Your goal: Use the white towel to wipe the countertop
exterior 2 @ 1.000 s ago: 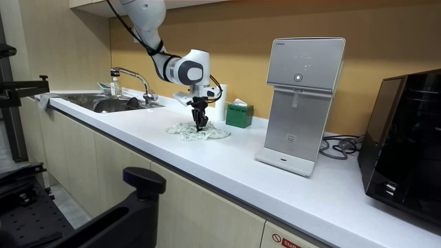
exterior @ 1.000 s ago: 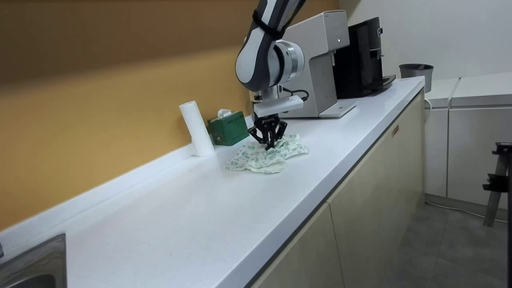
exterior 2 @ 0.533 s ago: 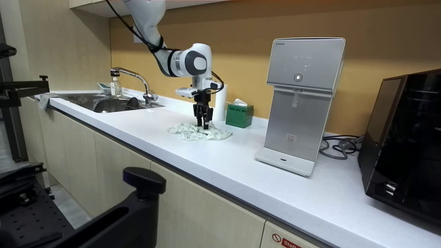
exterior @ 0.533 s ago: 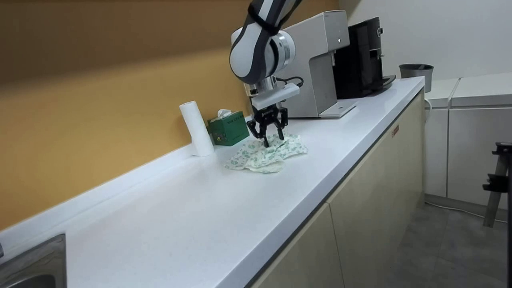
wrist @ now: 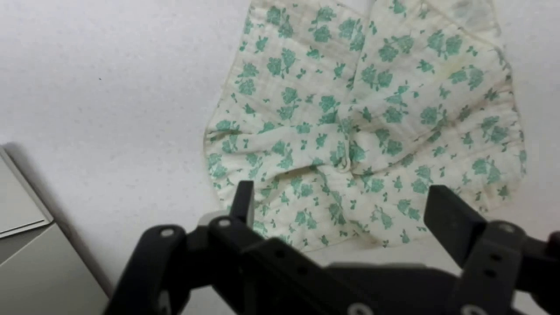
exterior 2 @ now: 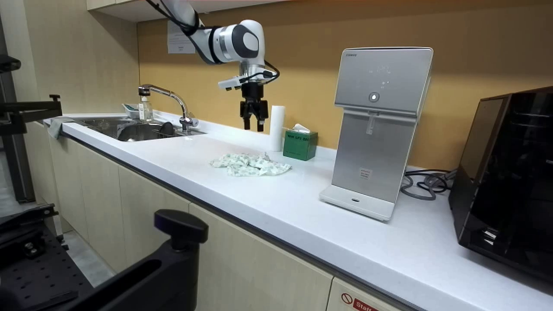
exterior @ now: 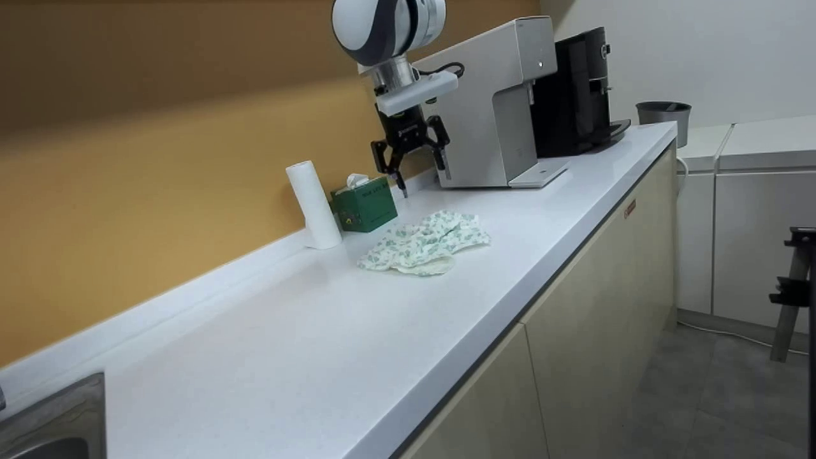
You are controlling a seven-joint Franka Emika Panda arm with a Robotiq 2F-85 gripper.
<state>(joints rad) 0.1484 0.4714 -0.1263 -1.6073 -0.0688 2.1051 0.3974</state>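
Note:
The white towel (exterior: 424,245), printed with green flowers, lies crumpled on the white countertop (exterior: 268,344). It also shows in an exterior view as a loose, rumpled heap of towel (exterior 2: 250,166). Above it, clear of the cloth, hangs my black gripper (exterior: 426,183), its jaws spread wide with nothing between them. From the wrist view, the gripper (wrist: 342,188) has one finger (wrist: 243,203) on each side of the picture, and the towel (wrist: 302,87) spreads out below with folds meeting near its middle.
A paper roll (exterior 2: 277,128) and a green tissue box (exterior 2: 300,145) stand by the wall behind the towel. A tall grey dispenser (exterior 2: 376,155) and a black appliance (exterior 2: 510,172) occupy the counter further along. At the opposite end is a sink (exterior 2: 129,129) with a faucet (exterior 2: 170,95).
The jaws have opened and let go of the towel, and the arm has risen well above it. The towel stays in nearly the same place on the counter.

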